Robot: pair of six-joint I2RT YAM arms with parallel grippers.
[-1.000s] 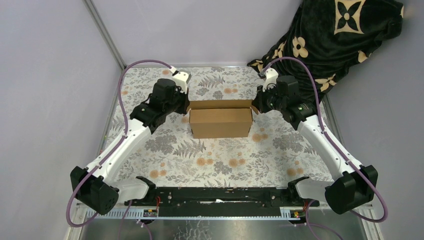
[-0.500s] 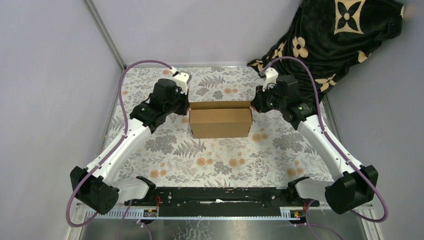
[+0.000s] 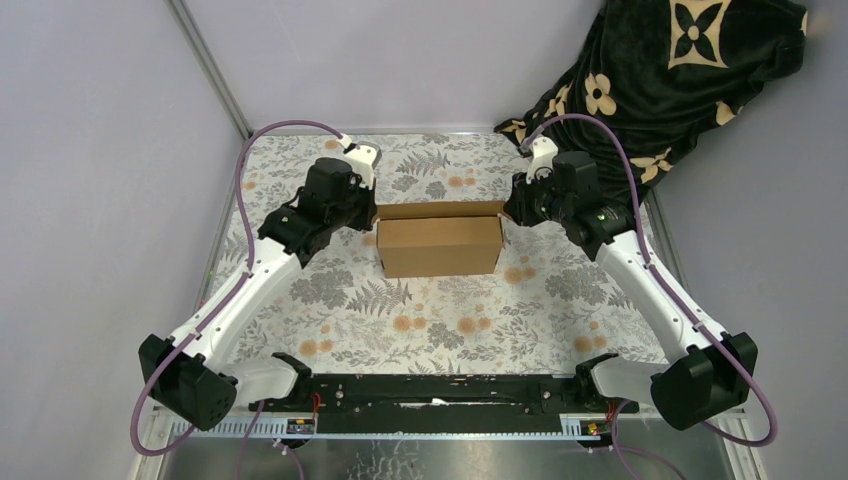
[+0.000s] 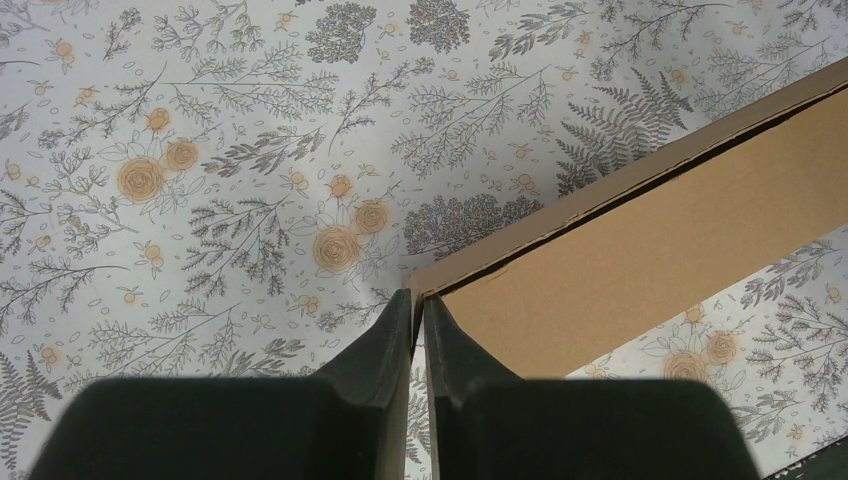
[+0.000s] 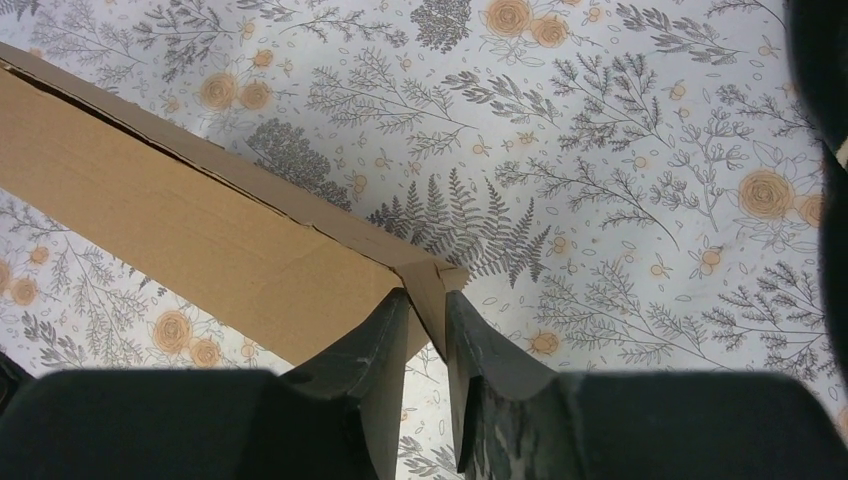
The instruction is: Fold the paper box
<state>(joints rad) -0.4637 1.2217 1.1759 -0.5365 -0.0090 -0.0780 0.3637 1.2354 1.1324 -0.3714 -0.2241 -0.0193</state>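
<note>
We see pale grey-lilac walls (image 3: 420,60) closing the space on the left, far and right sides, with a slim metal post (image 3: 208,68) slanting up at the far left corner. Below them lies the counter (image 3: 440,320), covered edge to edge in a white cloth printed with grey ferns and orange blossoms. In the far right corner a dark blanket (image 3: 680,70) with cream flower shapes is bunched against the wall and hangs over the counter's edge. A black rail (image 3: 440,392) runs along the near edge between the two bases. The left arm (image 3: 250,280) and the right arm (image 3: 650,290), both white with black joints, reach away from us and inward, each trailing a purple cable (image 3: 243,175).

Between their wrists, toward the far middle of the counter, sits the paper box (image 3: 441,245), plain brown cardboard with its long near face towards us. The left jaws are pinched on the thin cardboard edge at the box's left end. The right jaws stand slightly apart astride the right end flap; we cannot tell whether they clamp it
</note>
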